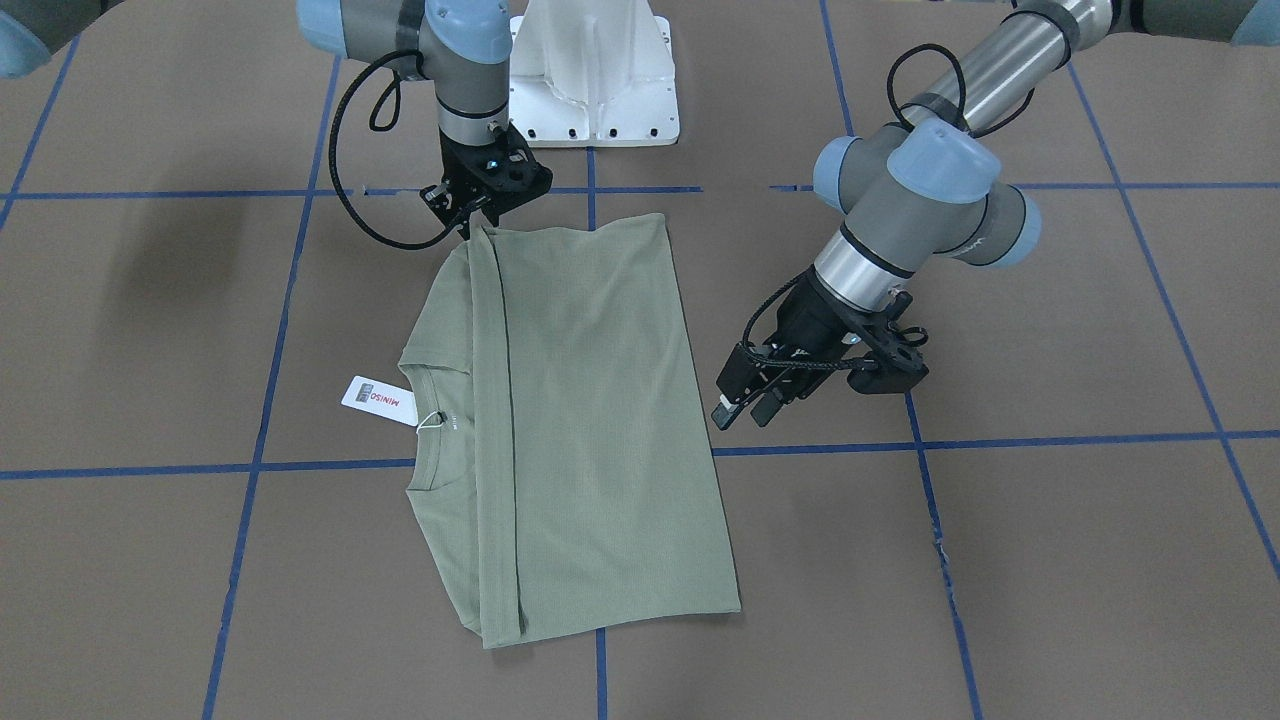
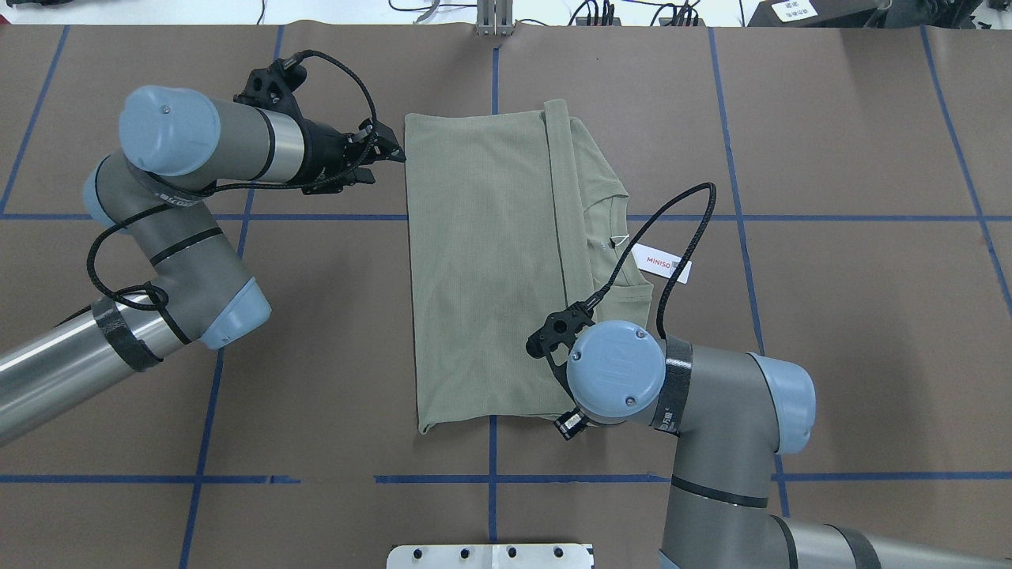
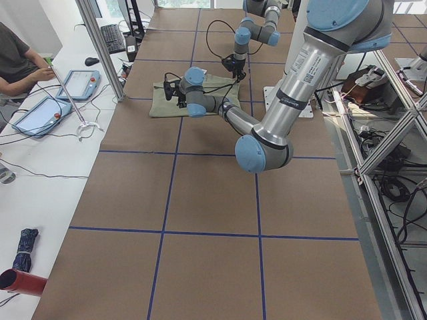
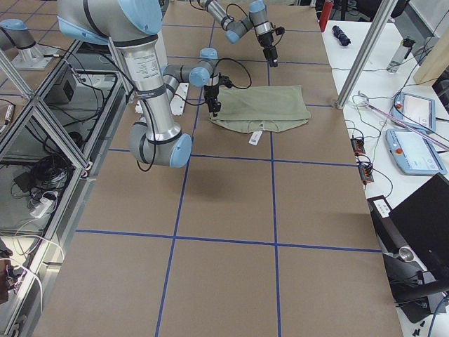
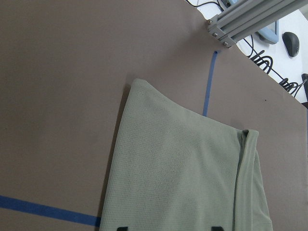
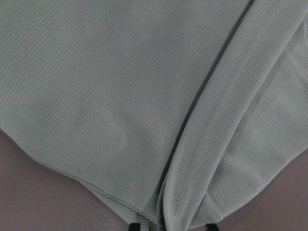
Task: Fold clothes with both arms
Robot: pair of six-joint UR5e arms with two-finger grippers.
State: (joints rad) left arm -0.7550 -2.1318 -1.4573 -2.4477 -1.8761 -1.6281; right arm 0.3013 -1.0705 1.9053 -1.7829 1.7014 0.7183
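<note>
The green shirt point(image 2: 482, 269) lies flat in the middle of the brown table point(image 2: 830, 356), folded into a long rectangle, with a narrow folded strip right of centre and the collar and white price tag point(image 2: 666, 263) on its right side. The left claw point(image 2: 389, 152) hovers just beside the shirt's left edge by the far corner, jaws wide and clear of the cloth. The right claw point(image 1: 468, 222) points down onto the near edge at the folded strip, jaws apart astride the cloth.
</note>
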